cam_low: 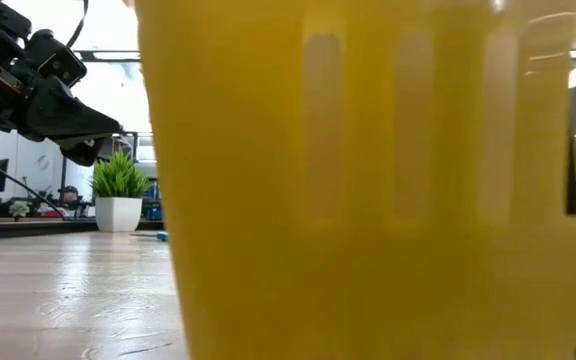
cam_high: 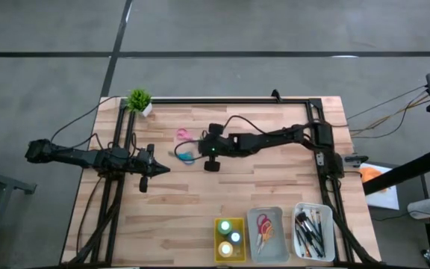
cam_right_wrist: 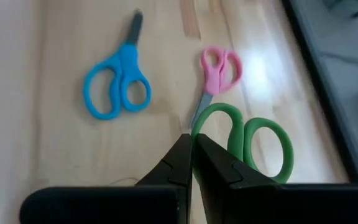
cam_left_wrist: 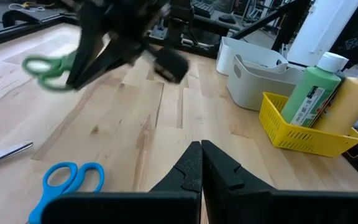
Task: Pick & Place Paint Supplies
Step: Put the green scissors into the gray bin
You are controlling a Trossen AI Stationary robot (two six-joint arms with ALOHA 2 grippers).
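A: Which step is this?

B: Scissors, I'd say. The right gripper (cam_right_wrist: 191, 149) has its jaws pinching the green scissors (cam_right_wrist: 253, 140) by the blades, handles hanging free, above the middle of the desk (cam_high: 275, 194). The carry to the trays comes next, as I judge it.

A: Which tray?

B: The grey tray (cam_high: 267, 233) at the near edge already holds a pair of scissors, so that looks the likely one. It sits between the yellow tray (cam_high: 216, 240) with the paint bottles and the white tray (cam_high: 313, 233) with the brushes. The move calls for a swing toward the near edge, then a release over it.

A: What's left on the desk?

B: The blue scissors (cam_right_wrist: 115, 84) and the pink scissors (cam_right_wrist: 219, 70), lying just left of the right gripper. The high view shows them only as small colour spots; the right wrist view shows their shapes plainly.

A: And the other arm?

B: The left gripper (cam_left_wrist: 201, 165) waits at the left side, jaws pressed together on nothing. Its wrist view shows the green pair lifted clear of the wood. The low view is mostly blocked by the yellow tray's wall.
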